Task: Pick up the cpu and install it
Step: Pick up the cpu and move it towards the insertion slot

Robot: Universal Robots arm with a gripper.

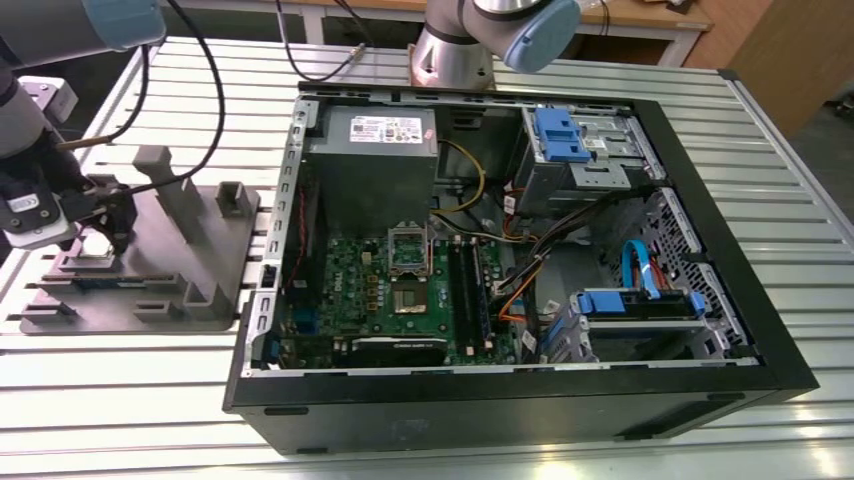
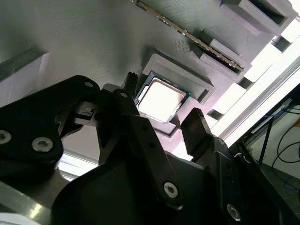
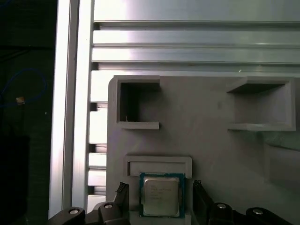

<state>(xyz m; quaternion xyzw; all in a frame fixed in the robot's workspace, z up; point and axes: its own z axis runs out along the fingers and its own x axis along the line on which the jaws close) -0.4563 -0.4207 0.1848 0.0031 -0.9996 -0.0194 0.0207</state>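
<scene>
Cpu seated in tray, pincer spread astride

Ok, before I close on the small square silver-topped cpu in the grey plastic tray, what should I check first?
1. Small square silver-topped cpu lies flat in its recess of the grey plastic tray: ok.
2. Gripper open: ok.
3. One of the fingers on each side of the cpu, with a gap on both sides in the first wrist view: ok.
4. Fingers low enough to catch the cpu's edges: cannot tell.
5. Socket on the green motherboard open and free to take the chip: cannot tell.
</scene>
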